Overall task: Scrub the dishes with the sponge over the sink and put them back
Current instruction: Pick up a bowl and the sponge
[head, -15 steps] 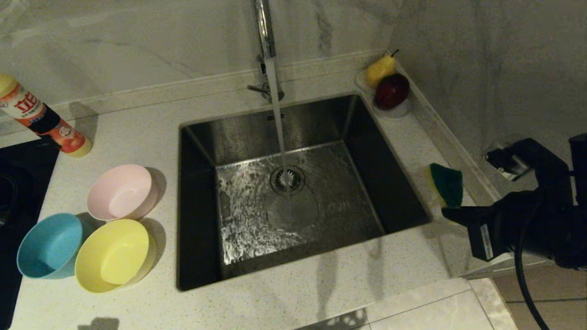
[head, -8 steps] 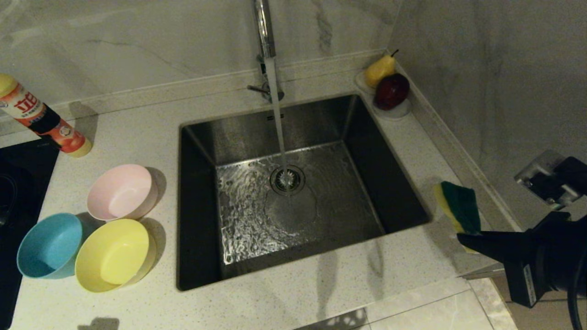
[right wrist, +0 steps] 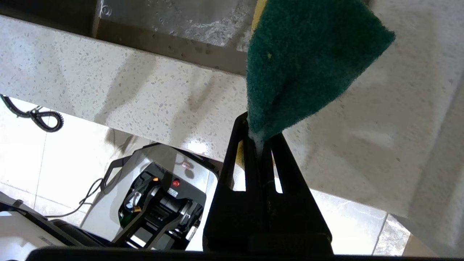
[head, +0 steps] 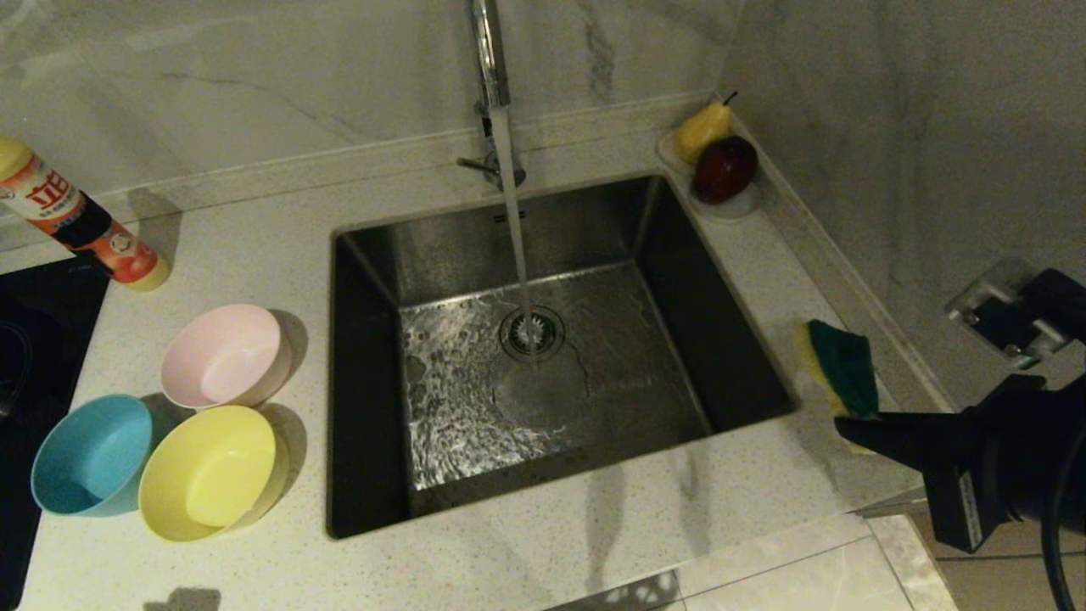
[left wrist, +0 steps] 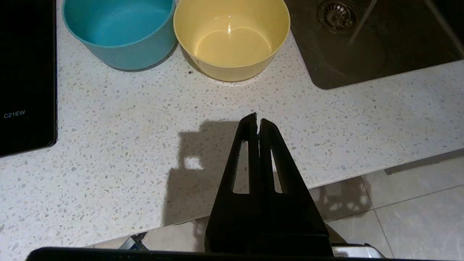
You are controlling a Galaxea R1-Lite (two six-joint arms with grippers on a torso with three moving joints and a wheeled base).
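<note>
Right gripper [right wrist: 259, 139]: seen at the 4 o'clock edge of the head view, just off the front right corner of the worktop; its fingers are pinched tight on a corner of the sponge.
Sponge: the small bent rectangular sponge of yellow foam with a dark green scouring layer [head: 840, 369] is held above the worktop strip to the right of the sink, green face up, at about 3 o'clock from the drain.
Left gripper [left wrist: 258, 121]: parked over the front edge of the worktop, at 6 o'clock from the yellow bowl; its fingers are pressed together with nothing between them.
Sink: the large square brushed stainless-steel basin [head: 594, 229] is set in the middle of the speckled pale stone worktop [head: 551, 543]; water is seen running from the tall chrome tap [head: 488, 51] onto the round drain strainer [head: 532, 333].
Bowls: three small round matte plastic bowls are grouped on the worktop at 9 o'clock from the sink, all upright; the pale pink bowl [head: 225, 356] is set furthest back, the light blue bowl [head: 92, 454] and the yellow bowl [head: 210, 471] stand side by side in front of it, close together.
Back right corner: a yellow pear [head: 702, 129] and a dark red apple [head: 724, 168] are carried on a small white saucer [head: 740, 206], at 1 o'clock from the drain.
Back left: a red and white bottle with a yellow cap [head: 76, 221] is seen at 10 o'clock.
</note>
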